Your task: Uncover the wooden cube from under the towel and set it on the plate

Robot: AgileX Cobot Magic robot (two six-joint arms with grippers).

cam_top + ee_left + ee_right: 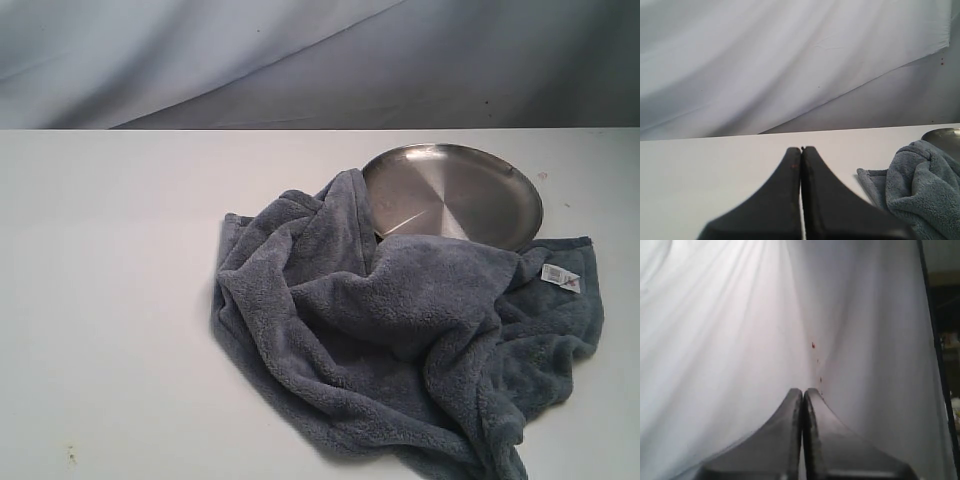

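Note:
The blue-grey fleece towel [400, 330] lies crumpled on the white table, humped in the middle, its white label tag [560, 277] at the right. It overlaps the near rim of the silver plate [455, 190] behind it. The wooden cube is hidden. Neither gripper shows in the exterior view. In the left wrist view my left gripper [801, 149] is shut and empty above bare table, with the towel [920, 185] and a sliver of the plate [944, 134] off to one side. My right gripper [803, 390] is shut and empty, facing only the backdrop.
A white table [110, 300] stretches wide to the left of the towel. A draped grey-white cloth backdrop [300, 60] hangs behind the table's far edge. A dark vertical frame edge [935, 340] shows beside the backdrop in the right wrist view.

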